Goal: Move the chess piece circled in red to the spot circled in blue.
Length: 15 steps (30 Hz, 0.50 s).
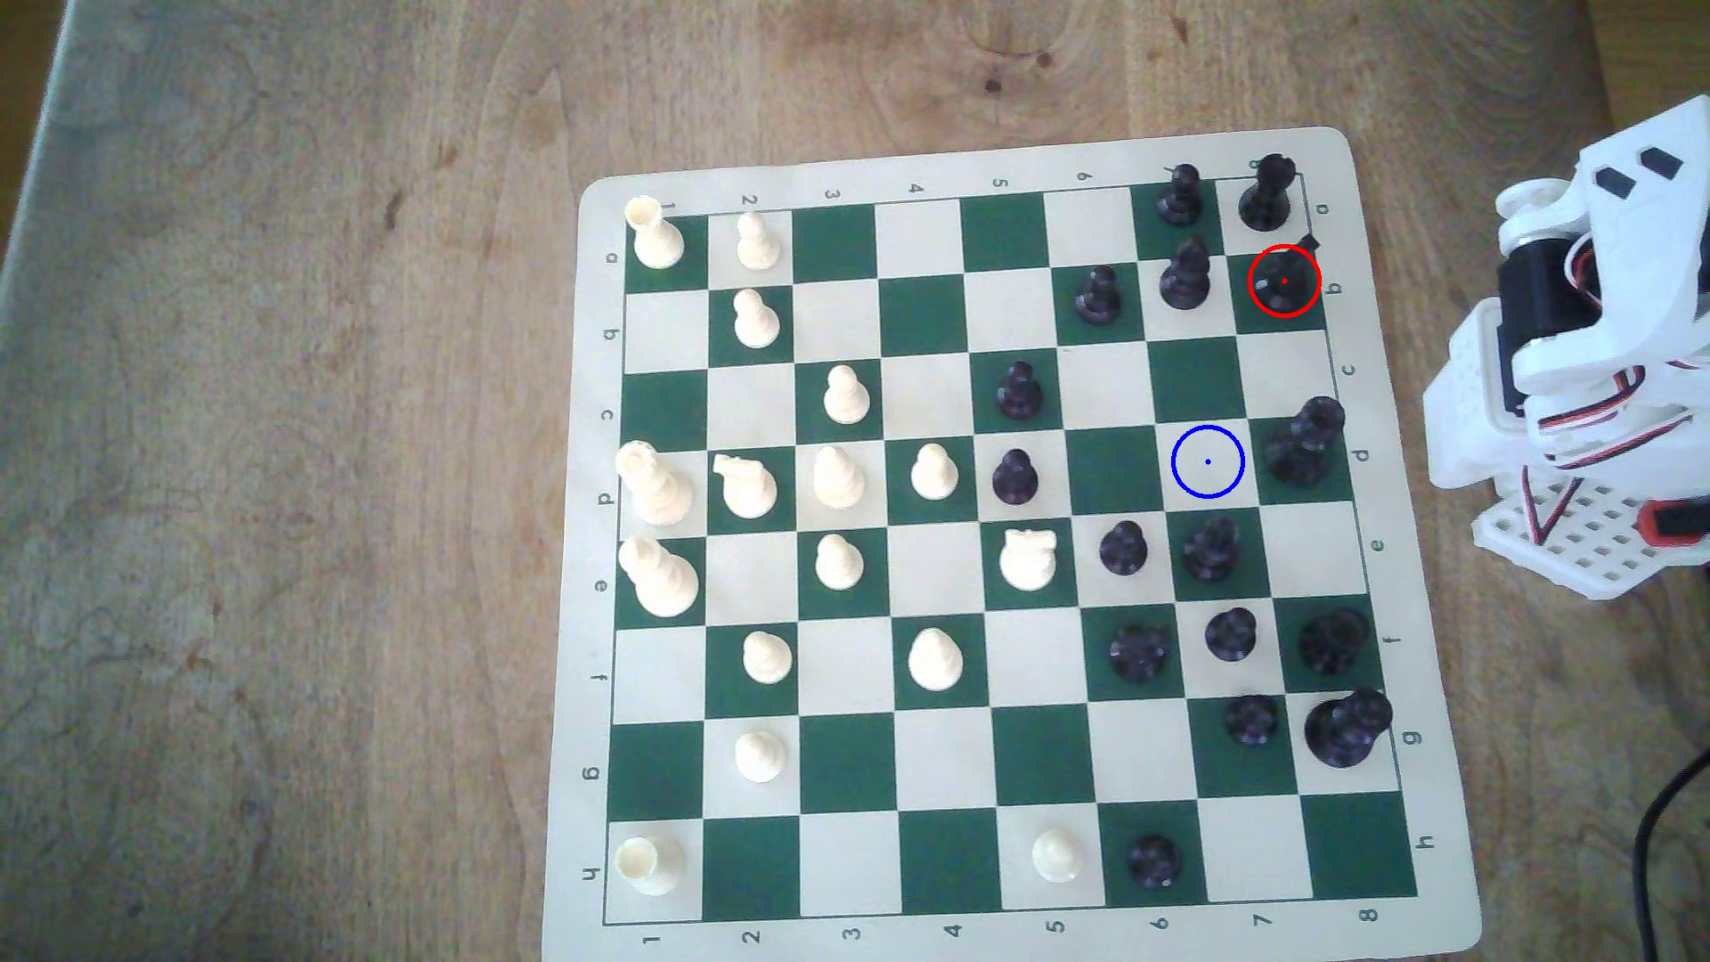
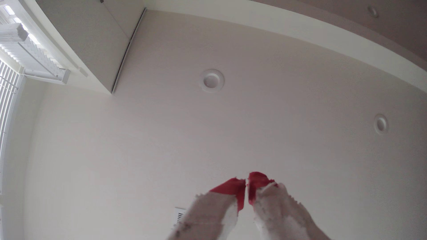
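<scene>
Pointing up at the ceiling, the pincer (image 2: pixel 247 187) has its tips together and empty; the black knight (image 1: pixel 1283 280) stands near the board's far corner beside the arm (image 1: pixel 1592 305).

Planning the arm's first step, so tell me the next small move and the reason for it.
Probably swing the arm down and over the board toward the red-ringed black piece, opening the jaws on the way. The gripper points up at the ceiling, its red tips nearly together and holding nothing, while the piece sits untouched in its square and the blue-ringed spot is bare.
</scene>
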Available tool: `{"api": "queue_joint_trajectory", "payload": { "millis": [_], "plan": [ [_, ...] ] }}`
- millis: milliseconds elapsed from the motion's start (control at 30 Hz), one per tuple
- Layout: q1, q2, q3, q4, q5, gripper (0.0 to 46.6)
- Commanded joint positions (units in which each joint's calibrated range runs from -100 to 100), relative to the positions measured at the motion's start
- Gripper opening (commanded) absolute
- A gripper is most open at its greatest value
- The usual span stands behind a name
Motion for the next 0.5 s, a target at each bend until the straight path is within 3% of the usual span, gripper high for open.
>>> {"api": "queue_joint_trajectory", "payload": {
  "millis": [0,133,467],
  "plan": [
    [0.9,0.2,1.1,-0.9,0.1,0.2],
    [3.4,0.2,0.0,4.8,0.1,0.2],
    [12.6,0.2,-15.1,42.4,0.1,0.2]
  ]
}}
